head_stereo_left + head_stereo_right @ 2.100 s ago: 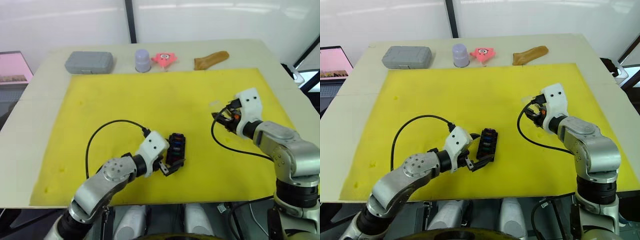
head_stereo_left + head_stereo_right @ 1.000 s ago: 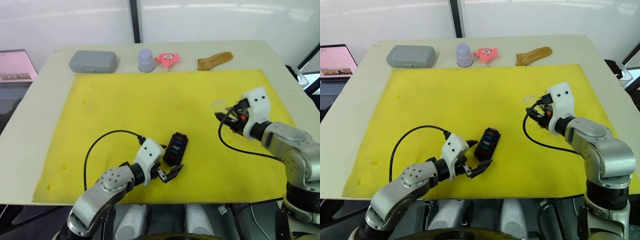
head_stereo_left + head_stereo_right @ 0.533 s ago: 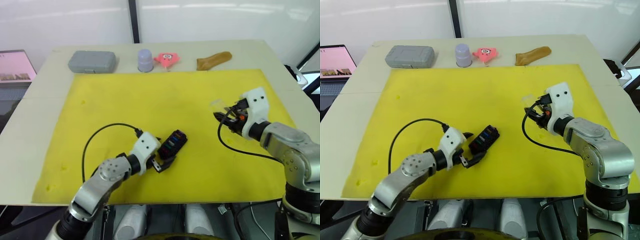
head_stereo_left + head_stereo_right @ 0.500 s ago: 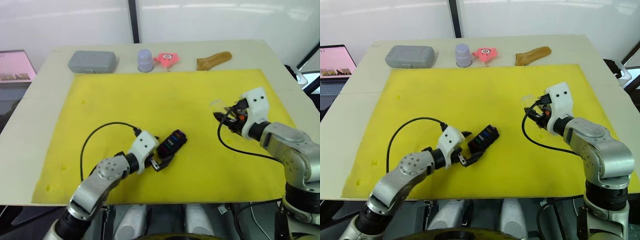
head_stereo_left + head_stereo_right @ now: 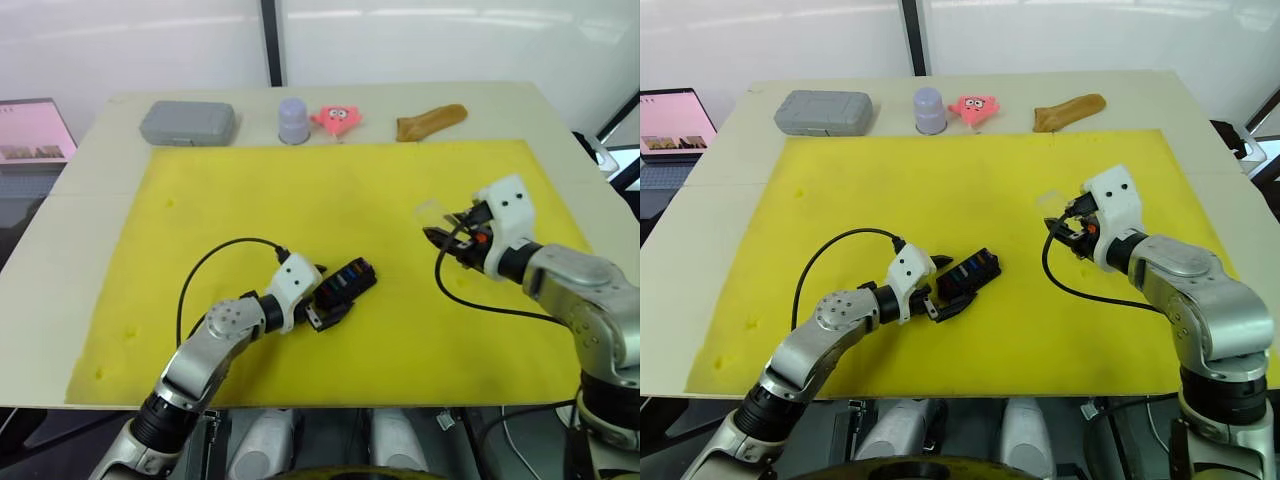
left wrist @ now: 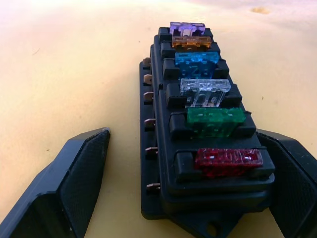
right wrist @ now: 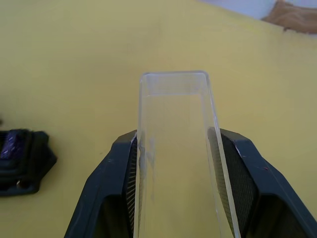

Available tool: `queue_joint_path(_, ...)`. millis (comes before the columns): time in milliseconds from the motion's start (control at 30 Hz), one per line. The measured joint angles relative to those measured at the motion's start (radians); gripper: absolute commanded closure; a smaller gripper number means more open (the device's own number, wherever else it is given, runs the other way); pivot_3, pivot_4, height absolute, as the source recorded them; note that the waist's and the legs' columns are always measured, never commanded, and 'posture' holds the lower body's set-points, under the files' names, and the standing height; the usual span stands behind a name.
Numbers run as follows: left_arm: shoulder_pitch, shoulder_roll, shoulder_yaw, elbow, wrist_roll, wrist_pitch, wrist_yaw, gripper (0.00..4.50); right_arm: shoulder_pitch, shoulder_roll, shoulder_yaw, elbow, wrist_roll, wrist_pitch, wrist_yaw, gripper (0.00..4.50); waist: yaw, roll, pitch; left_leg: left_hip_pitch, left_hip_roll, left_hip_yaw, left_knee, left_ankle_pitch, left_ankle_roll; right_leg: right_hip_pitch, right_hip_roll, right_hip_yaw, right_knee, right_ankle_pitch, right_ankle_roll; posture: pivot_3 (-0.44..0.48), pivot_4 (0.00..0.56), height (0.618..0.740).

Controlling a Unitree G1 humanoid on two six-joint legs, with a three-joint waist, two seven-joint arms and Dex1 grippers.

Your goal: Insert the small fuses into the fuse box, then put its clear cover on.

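Observation:
The black fuse box (image 5: 347, 280) lies on the yellow mat (image 5: 300, 200), near its front middle. Several small fuses (image 6: 210, 101) stand in one row of its slots: purple, tan, teal, clear, green and red. My left gripper (image 5: 328, 294) is open and straddles the box's near end. One of its fingers (image 6: 74, 183) stands clear of the box and the other sits close against it. Off to the right, above the mat, my right gripper (image 7: 177, 141) is shut on the clear cover (image 7: 173, 124), which sticks out past its fingertips (image 5: 432, 210).
Along the table's far edge stand a grey case (image 5: 187, 122), a lavender cup (image 5: 293, 120), a pink star toy (image 5: 336, 116) and a brown object (image 5: 430, 121). A laptop (image 5: 35, 135) is at the far left. Black cables loop from both wrists over the mat.
The fuse box has turned from nearly lengthwise to lying more across. My left gripper swung round with it and still spans its end. My right gripper has stayed in place with the cover.

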Motion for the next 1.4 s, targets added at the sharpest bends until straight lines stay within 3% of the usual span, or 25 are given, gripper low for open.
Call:
queue_joint_path(100, -0.007, -0.008, 0.002, 0.014, 0.012, -0.018, -0.005, 1.79, 0.005, -0.032, 0.000, 0.000, 0.010, -0.007, 0.028, 2.78, 0.001, 0.000, 0.000, 0.000, 0.000, 0.000, 0.000, 0.000, 0.000, 0.000, 0.000, 0.000, 0.000, 0.000, 0.000, 0.000, 0.150, 0.740)
queue_joint_path(133, -0.011, -0.005, 0.003, 0.017, 0.012, -0.021, -0.013, 1.88, 0.005, -0.040, 0.000, 0.000, 0.014, -0.011, 0.036, 2.78, 0.001, 0.000, 0.000, 0.000, 0.000, 0.000, 0.000, 0.000, 0.000, 0.000, 0.000, 0.000, 0.000, 0.000, 0.000, 0.000, 0.150, 0.740)
queue_joint_path(333, -0.056, 0.046, 0.015, 0.053, -0.009, -0.048, -0.138, 1.87, 0.003, -0.082, 0.000, 0.003, 0.046, -0.048, 0.110, 2.78, -0.004, 0.000, 0.000, 0.000, 0.000, 0.000, 0.000, 0.000, 0.000, 0.000, 0.000, 0.000, 0.000, 0.000, 0.000, 0.000, 0.150, 0.740)
queue_joint_path(467, -0.223, 0.108, -0.024, 0.211, -0.033, -0.159, -0.437, 1.87, -0.071, -0.209, 0.048, 0.006, 0.150, -0.175, 0.412, 2.78, -0.005, 0.001, 0.001, -0.001, 0.001, 0.000, 0.000, 0.000, 0.000, 0.000, 0.000, -0.002, -0.002, 0.000, 0.000, 0.000, 0.150, 0.740)
queue_joint_path(633, -0.301, 0.057, -0.068, 0.401, -0.021, -0.303, -0.594, 1.87, -0.098, -0.243, 0.197, 0.046, 0.081, -0.375, 0.574, 2.78, -0.006, 0.000, 0.002, -0.002, 0.001, -0.001, 0.000, -0.001, 0.002, 0.000, 0.000, -0.003, -0.005, 0.001, 0.001, 0.000, 0.150, 0.740)
queue_joint_path(867, -0.352, 0.016, -0.074, 0.531, 0.019, -0.440, -0.645, 1.87, -0.115, -0.201, 0.367, 0.100, -0.027, -0.457, 0.589, 2.78, -0.002, 0.000, 0.002, -0.002, 0.000, -0.001, 0.001, -0.001, 0.001, 0.000, 0.000, -0.003, -0.004, 0.001, 0.002, 0.000, 0.150, 0.740)
queue_joint_path(1400, -0.349, 0.005, -0.068, 0.535, 0.041, -0.460, -0.643, 1.87, -0.106, -0.136, 0.473, 0.090, -0.108, -0.418, 0.518, 2.78, -0.001, 0.000, 0.001, -0.002, 0.000, -0.002, 0.002, -0.001, 0.001, 0.000, 0.000, -0.003, -0.004, 0.001, 0.002, 0.000, 0.150, 0.740)
